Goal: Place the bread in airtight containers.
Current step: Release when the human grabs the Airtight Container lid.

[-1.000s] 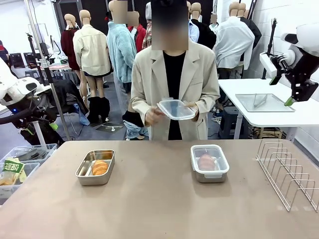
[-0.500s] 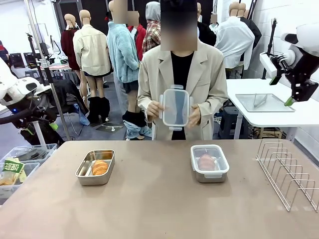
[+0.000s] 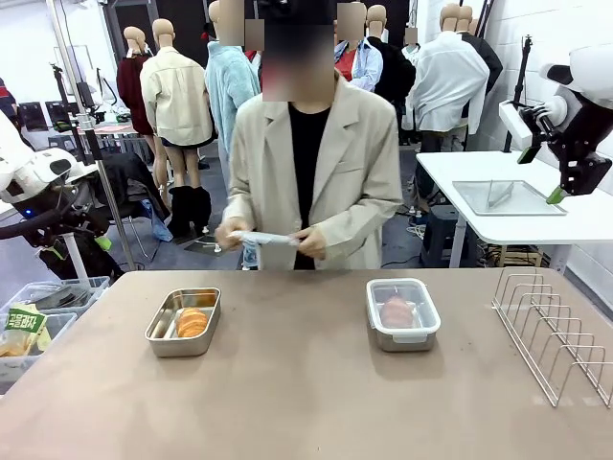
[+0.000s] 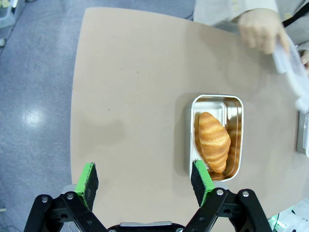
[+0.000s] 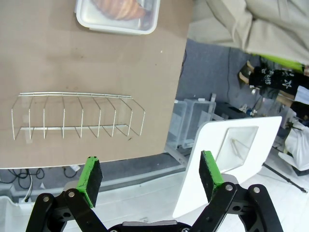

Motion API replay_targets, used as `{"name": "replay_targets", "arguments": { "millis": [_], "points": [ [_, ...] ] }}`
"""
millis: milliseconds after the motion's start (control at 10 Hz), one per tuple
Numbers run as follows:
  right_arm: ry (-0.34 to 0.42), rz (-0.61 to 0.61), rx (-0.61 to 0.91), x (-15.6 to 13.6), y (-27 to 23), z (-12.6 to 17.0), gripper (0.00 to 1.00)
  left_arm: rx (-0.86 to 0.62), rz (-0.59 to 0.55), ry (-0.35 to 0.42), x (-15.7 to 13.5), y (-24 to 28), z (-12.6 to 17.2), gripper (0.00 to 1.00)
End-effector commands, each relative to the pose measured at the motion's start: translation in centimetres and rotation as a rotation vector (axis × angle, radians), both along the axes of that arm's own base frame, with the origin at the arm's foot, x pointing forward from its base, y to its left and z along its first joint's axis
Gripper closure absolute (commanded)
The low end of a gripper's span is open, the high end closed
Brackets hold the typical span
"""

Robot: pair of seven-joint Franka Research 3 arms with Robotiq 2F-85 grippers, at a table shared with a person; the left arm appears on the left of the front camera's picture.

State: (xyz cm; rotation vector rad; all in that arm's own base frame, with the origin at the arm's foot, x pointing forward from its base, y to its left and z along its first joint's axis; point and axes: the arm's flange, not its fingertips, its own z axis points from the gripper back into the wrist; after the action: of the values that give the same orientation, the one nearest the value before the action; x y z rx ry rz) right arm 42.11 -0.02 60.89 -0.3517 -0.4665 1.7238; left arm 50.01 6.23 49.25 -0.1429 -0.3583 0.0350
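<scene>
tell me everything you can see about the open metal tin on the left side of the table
The open tin is a small, shallow rectangular container of shiny steel-looking metal with rounded corners and a rolled rim. It has no lid on and sits flat on the brown table, toward the robot's left. One golden-brown, ridged croissant lies inside along its length, its colour reflecting in the walls. Nothing else touches it; the person's hands hold a clear lid near the table's far edge.

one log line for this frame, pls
left gripper: open, above table | right gripper: open, off table edge | left tin: croissant, unlidded | right tin: lidded | person: holding lid
</scene>
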Motion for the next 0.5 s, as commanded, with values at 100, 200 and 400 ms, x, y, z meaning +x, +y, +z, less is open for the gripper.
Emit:
{"name": "replay_targets", "arguments": {
  "millis": [100,200,400],
  "points": [
    [0.001,0.012,0.013,-0.02,0.0,-0.08,0.0,0.012,-0.001,-0.001,-0.07,0.18,0.18,0.0],
    [0.001,0.012,0.013,-0.02,0.0,-0.08,0.0,0.012,-0.001,-0.001,-0.07,0.18,0.18,0.0],
    [0.001,0.012,0.013,-0.02,0.0,-0.08,0.0,0.012,-0.001,-0.001,-0.07,0.18,0.18,0.0]
  ]
}}
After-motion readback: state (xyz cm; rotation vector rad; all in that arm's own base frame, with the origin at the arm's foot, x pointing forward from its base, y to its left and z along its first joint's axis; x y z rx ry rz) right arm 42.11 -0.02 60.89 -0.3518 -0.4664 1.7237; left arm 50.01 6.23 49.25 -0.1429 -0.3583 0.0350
